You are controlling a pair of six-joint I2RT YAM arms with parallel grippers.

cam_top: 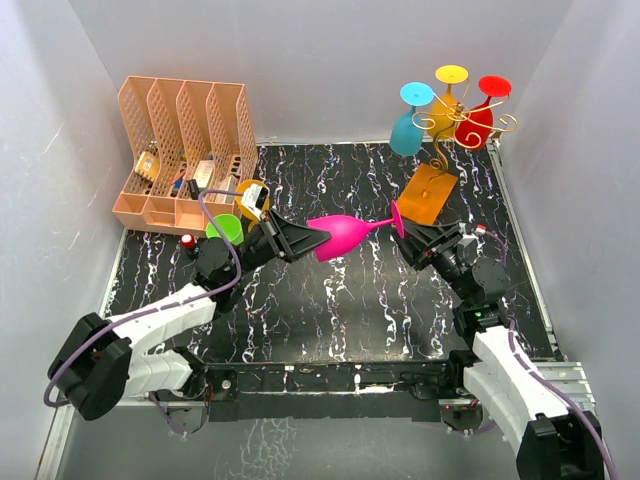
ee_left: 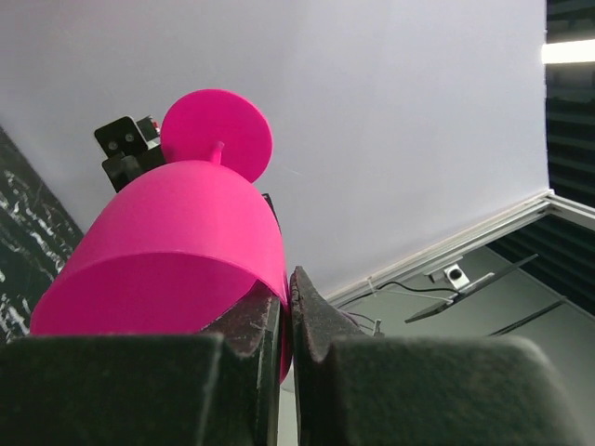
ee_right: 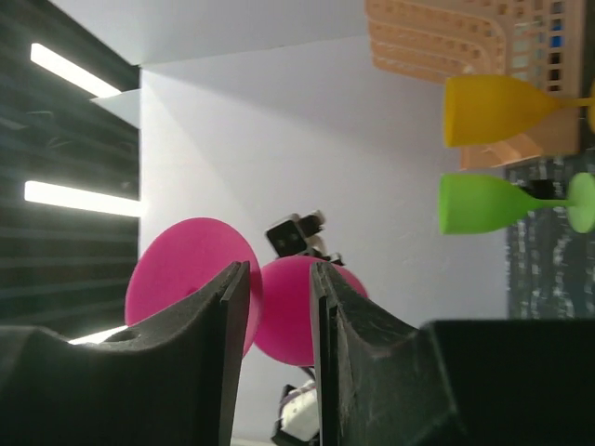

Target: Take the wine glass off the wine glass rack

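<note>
A pink wine glass (cam_top: 340, 236) hangs on its side above the middle of the table, off the rack. My left gripper (cam_top: 298, 238) is shut on the rim of its bowl; in the left wrist view (ee_left: 286, 283) the rim wall sits pinched between the pads. My right gripper (cam_top: 410, 232) is open just behind the glass's round foot (cam_top: 397, 218); in the right wrist view (ee_right: 279, 271) the foot (ee_right: 181, 269) shows past the left finger. The gold wire wine glass rack (cam_top: 447, 128) stands on its orange-brown base (cam_top: 430, 195) at the back right, holding blue (cam_top: 407, 132), yellow (cam_top: 450, 78) and red (cam_top: 477, 122) glasses.
A peach file organizer (cam_top: 180, 150) stands at the back left. A green glass (cam_top: 226, 228) and a yellow glass (cam_top: 251, 197) stand in front of it; both also show in the right wrist view, the yellow one (ee_right: 493, 110) above the green one (ee_right: 488, 203). A small red thing (cam_top: 187, 241) lies nearby. White walls enclose the table.
</note>
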